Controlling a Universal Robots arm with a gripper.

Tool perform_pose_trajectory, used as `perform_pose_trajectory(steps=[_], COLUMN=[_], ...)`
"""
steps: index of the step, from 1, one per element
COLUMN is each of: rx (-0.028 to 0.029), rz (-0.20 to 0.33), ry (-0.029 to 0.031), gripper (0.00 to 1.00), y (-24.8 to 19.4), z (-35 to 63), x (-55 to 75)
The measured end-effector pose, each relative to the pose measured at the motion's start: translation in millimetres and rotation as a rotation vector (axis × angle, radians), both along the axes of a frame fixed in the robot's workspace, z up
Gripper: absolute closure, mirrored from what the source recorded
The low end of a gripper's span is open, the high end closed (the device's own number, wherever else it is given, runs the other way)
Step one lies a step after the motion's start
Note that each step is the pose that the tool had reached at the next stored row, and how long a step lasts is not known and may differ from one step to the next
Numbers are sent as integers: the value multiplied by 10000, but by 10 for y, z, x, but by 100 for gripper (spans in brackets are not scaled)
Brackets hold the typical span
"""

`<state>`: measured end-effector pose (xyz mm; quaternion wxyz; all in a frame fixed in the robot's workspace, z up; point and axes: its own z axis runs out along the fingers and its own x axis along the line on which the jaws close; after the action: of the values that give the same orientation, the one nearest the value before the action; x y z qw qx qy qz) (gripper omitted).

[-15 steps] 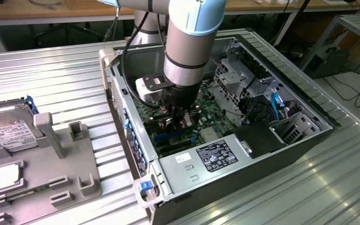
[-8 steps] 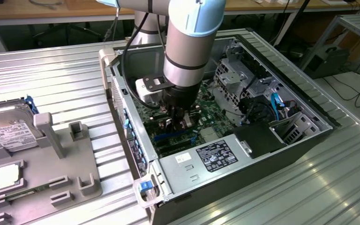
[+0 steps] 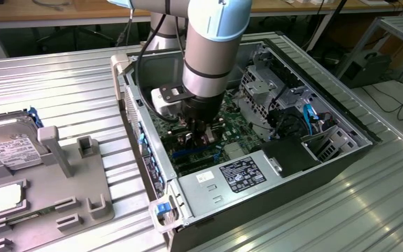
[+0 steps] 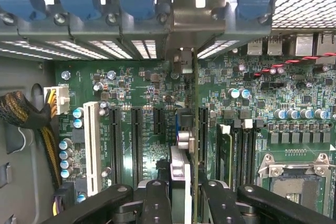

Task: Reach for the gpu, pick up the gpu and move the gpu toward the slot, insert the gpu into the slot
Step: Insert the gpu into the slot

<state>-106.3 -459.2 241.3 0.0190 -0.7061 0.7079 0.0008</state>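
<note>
Gripper [image 4: 181,195], jaws part-closed on the gpu [image 4: 193,129], holds it edge-on over the motherboard [image 4: 142,82] near the case's rear wall; keep card vertical, bracket aligned, press straight into the slot [image 4: 180,124].

A ribbed metal table [image 3: 61,84] carries a computer case [image 3: 257,173] and grey fixture tray [image 3: 54,210].

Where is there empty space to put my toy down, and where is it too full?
The ribbed metal table is bare between the hard drive and the open computer case, and again in front of the case, towards the exterior view's right. Inside the case it is crowded: the gripper holds the gpu over the motherboard.
</note>
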Motion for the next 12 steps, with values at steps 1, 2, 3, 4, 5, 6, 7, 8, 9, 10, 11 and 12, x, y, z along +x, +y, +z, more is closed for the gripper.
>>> perform_pose_trajectory(steps=[1, 2, 3, 4, 5, 6, 7, 8, 9, 10, 11, 12], rx=[0, 1, 0, -2, -2, -3, -2, -2, 0, -1, -2, -2], rz=[1, 2, 2, 2, 1, 0, 0, 0, -1, 0, 0, 0], ry=[0, 0, 1, 2, 3, 3, 3, 3, 2, 2, 3, 3], gripper=[72, 72, 72, 72, 72, 72, 72, 72, 72, 72, 72, 72], y=[0, 0, 0, -1, 0, 0, -1, -2, -4, -6, -8, -9], z=[0, 0, 0, 1, 1, 1, 0, -1, -2, -2, -3, -4], x=[-6, -8, -9, -9, -10, -10, -10, -11, -11, -11, -10, -10])
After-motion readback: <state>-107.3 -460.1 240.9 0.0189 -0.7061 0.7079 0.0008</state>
